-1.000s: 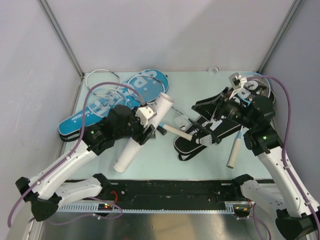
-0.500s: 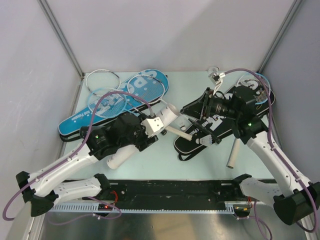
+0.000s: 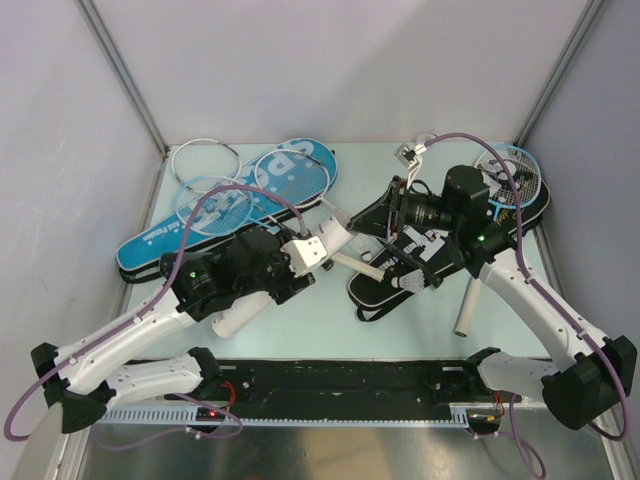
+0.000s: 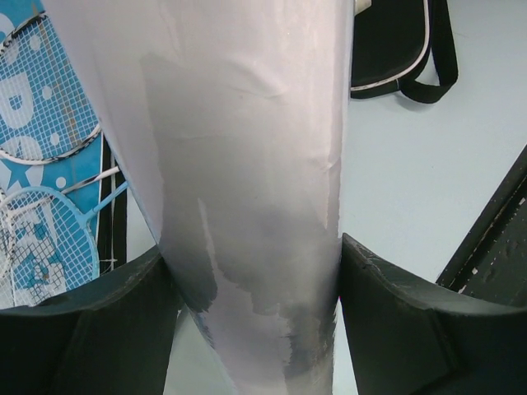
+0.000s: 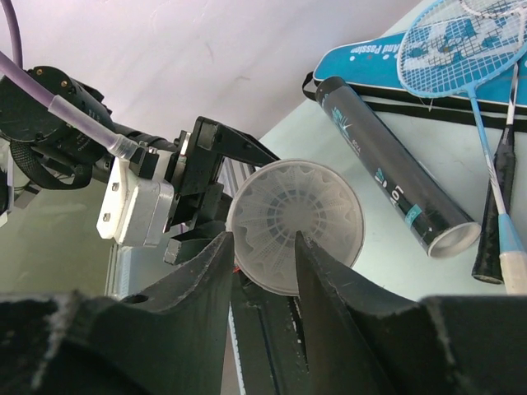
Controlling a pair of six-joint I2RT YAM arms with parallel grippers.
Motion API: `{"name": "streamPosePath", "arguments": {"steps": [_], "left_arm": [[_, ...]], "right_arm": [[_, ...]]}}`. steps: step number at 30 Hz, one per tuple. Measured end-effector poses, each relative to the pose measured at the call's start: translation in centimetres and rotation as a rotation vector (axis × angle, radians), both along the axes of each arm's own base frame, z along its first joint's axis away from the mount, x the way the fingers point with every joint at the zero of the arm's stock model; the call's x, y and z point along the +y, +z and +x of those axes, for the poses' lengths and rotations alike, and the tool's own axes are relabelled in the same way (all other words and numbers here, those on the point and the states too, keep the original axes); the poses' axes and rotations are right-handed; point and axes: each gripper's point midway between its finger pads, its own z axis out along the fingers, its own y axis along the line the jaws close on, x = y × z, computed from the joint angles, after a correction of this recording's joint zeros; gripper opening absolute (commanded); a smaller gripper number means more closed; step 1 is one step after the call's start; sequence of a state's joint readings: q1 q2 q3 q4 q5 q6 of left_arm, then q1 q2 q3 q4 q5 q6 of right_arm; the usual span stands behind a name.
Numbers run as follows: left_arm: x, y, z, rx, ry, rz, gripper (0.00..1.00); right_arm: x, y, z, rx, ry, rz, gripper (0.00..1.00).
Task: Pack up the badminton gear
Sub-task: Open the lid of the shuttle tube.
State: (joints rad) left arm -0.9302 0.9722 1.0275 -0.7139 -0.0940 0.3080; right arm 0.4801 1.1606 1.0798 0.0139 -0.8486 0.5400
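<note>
Risk: crushed cap or drop | right gripper part open and empty at white tube's end cap, mid-frame in right wrist view | left gripper clamped round white tube, centre-left of top view | likely cause: tilt or offset at tube mouth, jammed cap

Top camera looks down over the table; left wrist camera hugs the tube; right wrist, past the tube's end cap, faces the left arm, shared with top
</note>
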Motion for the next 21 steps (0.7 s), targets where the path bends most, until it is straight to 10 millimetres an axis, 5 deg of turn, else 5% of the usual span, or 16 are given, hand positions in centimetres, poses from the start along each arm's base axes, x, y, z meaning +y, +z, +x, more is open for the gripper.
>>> {"name": "streamPosePath", "arguments": {"steps": [21], "left_arm": [[0.22, -0.10, 0.09, -0.005, 0.003, 0.013, 0.48]], "right_arm": [[0.48, 0.39, -0.70, -0.001, 0.051, 0.016, 0.43]]}}
